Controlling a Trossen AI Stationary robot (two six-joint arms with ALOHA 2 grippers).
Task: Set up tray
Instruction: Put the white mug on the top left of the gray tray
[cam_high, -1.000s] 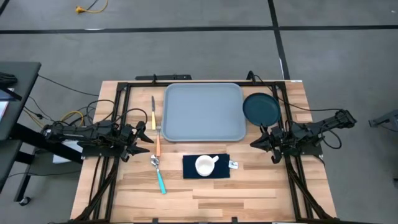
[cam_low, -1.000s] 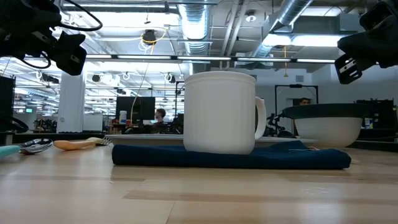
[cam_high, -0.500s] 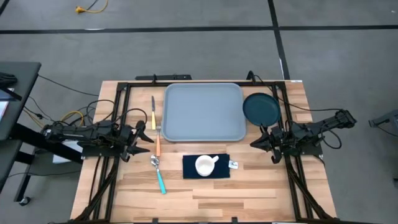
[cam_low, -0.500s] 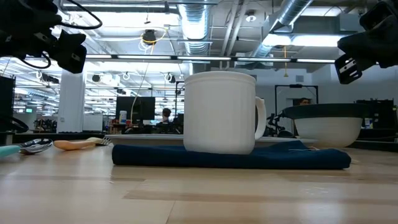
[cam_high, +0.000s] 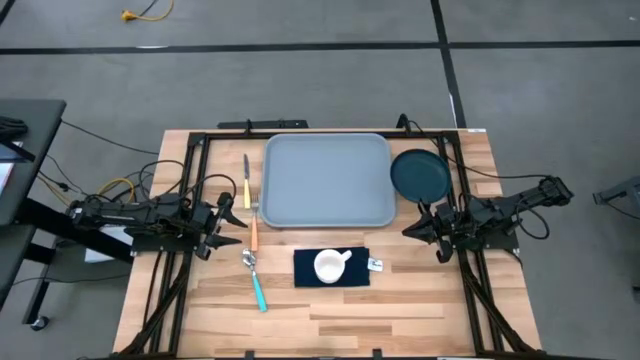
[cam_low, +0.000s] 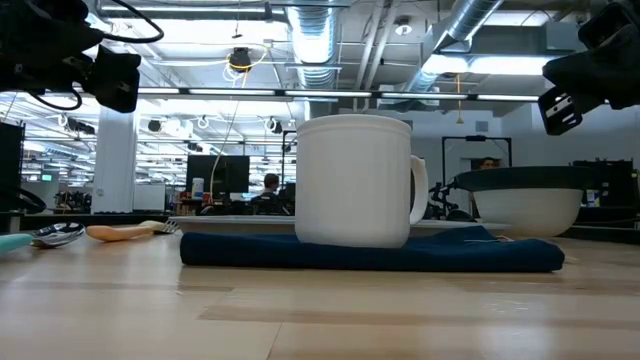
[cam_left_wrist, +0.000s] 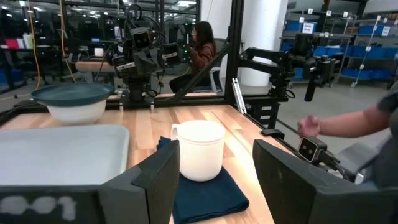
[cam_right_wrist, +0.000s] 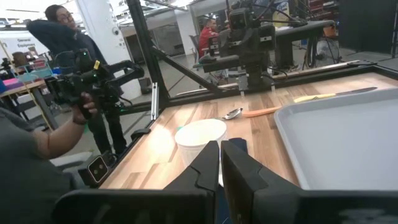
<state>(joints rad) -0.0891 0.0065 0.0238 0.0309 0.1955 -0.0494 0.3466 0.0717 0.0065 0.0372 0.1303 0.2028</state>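
Tray bare, both claws clear of it

Tray (cam_high: 328, 181): large, flat, grey-blue, rectangular, rounded corners, raised rim. Sits at the far middle of the wooden surface (cam_high: 400, 300), nothing on it. Flanked by a knife (cam_high: 246, 181) on one side and a round teal plate (cam_high: 420, 174) on the other; white mug (cam_high: 331, 266) on a navy napkin (cam_high: 358, 278) just in front. Left claw (cam_high: 228, 224) fingers apart, beside the tray's near left corner, not touching. Right claw (cam_high: 412, 229) fingers together, empty, off the near right corner. No readable writing.
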